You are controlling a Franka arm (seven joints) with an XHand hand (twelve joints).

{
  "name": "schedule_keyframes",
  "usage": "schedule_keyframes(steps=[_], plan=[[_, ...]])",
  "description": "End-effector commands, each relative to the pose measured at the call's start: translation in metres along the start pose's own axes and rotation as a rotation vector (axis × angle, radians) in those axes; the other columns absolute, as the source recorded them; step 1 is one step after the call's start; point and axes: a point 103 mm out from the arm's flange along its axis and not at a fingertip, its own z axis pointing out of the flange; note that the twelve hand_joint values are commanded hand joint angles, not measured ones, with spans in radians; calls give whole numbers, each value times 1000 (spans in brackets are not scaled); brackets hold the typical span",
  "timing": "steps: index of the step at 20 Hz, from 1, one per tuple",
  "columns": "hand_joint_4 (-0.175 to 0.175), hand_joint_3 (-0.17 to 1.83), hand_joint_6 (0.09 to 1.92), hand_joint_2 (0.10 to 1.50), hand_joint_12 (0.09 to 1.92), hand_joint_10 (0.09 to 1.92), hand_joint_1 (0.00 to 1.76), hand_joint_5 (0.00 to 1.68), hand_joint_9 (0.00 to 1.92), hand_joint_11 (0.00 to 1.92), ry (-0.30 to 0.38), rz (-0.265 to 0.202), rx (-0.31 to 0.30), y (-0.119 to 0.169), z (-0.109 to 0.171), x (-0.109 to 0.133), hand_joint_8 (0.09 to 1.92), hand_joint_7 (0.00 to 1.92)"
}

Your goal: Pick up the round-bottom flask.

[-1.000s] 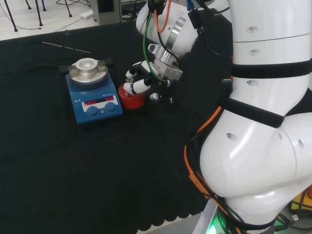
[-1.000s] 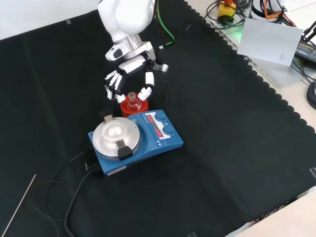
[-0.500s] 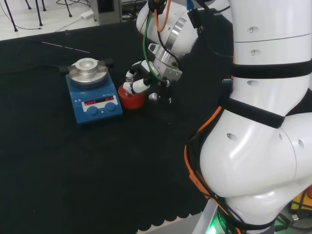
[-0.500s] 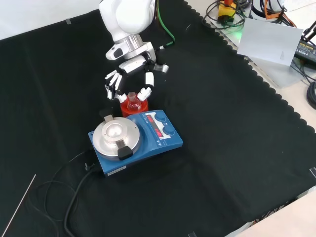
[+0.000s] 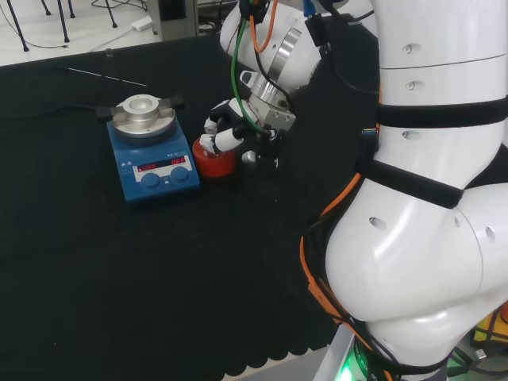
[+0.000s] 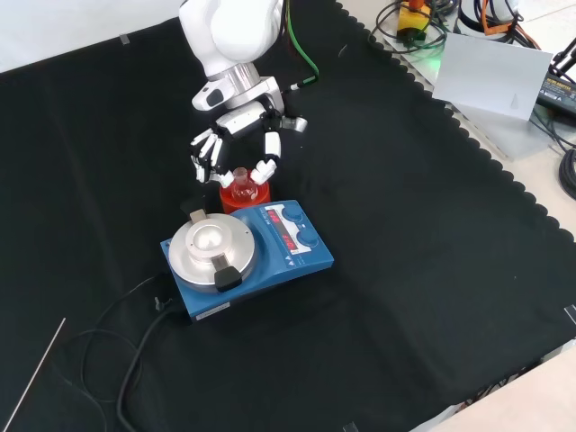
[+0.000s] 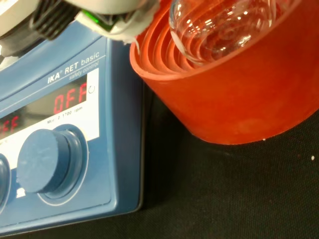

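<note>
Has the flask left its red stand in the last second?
No. In the front view the flask sits in the red stand, beside the blue stirrer as before; hand around it.

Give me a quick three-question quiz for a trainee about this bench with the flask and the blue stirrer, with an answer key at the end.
1. True or false: the clear glass round-bottom flask sits in a red ribbed ring stand.
2. In the front view, which side of the red stand faces the blue magnetic stirrer with the round metal plate? A. nearer the camera B. farther off C. to the right of the stand
3. Fill in: the black and white hand is poised around the flask's ____, its fingers curved on both sides.

Key: 1 true; 2 A; 3 neck. Whether the fingers already touch the glass cannot be told.
</note>
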Motion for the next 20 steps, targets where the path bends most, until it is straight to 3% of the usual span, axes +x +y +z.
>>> schedule_keyframes(steps=[1,5,7,9,15,18,20], plan=[[-12,750,875,625,1366,595,917,805,510,5,-22,-4,-14,1,4,0,598,388],[-8,748,901,643,1371,597,926,859,532,25,-42,-9,-25,2,4,1,604,413],[111,597,962,763,1365,590,1005,983,569,68,-56,-3,-44,2,2,1,603,450],[160,605,992,771,1343,565,1046,1047,618,126,-76,11,-61,2,1,2,585,492],[175,752,1066,706,1331,526,1066,1069,699,226,-87,14,-90,3,-6,8,560,552],[175,752,1070,708,1328,523,1066,1066,702,236,-56,6,-74,3,-8,9,560,555],[175,634,1054,773,1333,521,1052,1041,677,214,-42,0,-62,2,-8,9,561,530]])
